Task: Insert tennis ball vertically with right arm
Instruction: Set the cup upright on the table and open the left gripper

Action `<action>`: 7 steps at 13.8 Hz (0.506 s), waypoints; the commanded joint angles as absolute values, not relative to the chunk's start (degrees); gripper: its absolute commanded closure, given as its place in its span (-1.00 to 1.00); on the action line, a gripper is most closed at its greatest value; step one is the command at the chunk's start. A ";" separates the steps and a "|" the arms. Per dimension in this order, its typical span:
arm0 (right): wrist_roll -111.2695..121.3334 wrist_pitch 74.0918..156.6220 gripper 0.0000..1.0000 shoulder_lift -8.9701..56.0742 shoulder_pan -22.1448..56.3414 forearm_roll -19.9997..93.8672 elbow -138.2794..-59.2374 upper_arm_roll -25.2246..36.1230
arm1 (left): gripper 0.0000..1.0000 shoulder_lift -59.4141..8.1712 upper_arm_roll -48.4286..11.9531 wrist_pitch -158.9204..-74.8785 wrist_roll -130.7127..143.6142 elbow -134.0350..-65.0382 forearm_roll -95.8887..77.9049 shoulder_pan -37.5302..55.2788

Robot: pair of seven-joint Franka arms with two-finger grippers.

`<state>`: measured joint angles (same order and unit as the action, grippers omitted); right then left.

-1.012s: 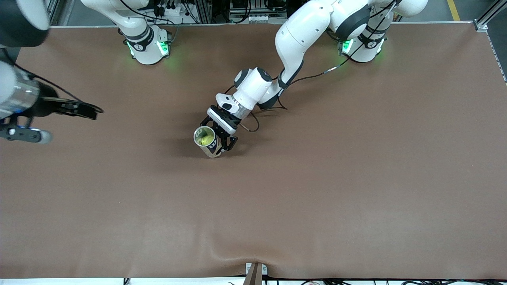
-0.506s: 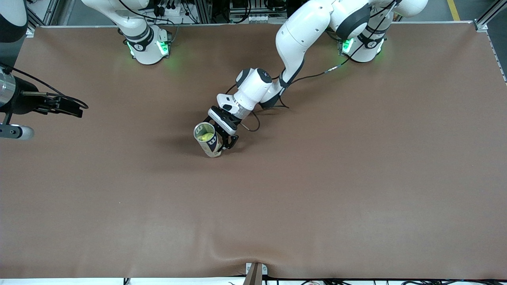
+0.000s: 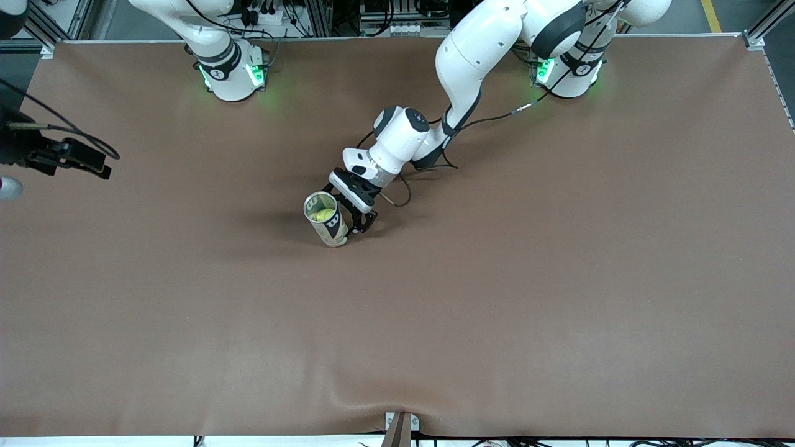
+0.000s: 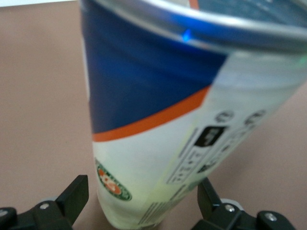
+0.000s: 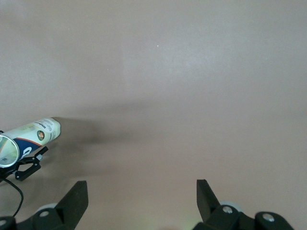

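An open tennis-ball can [image 3: 327, 220], blue and white with an orange stripe, stands on the brown table [image 3: 497, 279] near its middle. A yellow-green tennis ball [image 3: 322, 215] lies inside it. My left gripper [image 3: 348, 214] is low at the can's base, open, with a finger [image 4: 76, 194] on each side and a small gap to the can [image 4: 153, 120]. My right gripper [image 3: 87, 160] is open and empty, up in the air over the right arm's end of the table. Its wrist view shows the can [image 5: 33, 134] far off and empty space between its fingers [image 5: 76, 196].
The two arm bases [image 3: 233, 74] [image 3: 568, 71] stand along the table edge farthest from the front camera. A black cable [image 3: 397, 192] loops on the table beside the left wrist. A small bracket [image 3: 400, 425] sits at the nearest table edge.
My right gripper has moved away from the can toward the right arm's end of the table. The can has gone from tilted to more upright, and the left gripper's fingers have come off it.
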<state>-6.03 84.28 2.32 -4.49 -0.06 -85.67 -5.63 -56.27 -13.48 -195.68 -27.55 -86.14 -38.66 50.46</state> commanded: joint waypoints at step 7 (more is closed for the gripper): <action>0.17 88.94 -1.00 -3.51 0.62 3.07 -94.12 4.92 | -1.00 -45.89 -13.18 -186.44 -24.45 -96.15 -39.02 46.67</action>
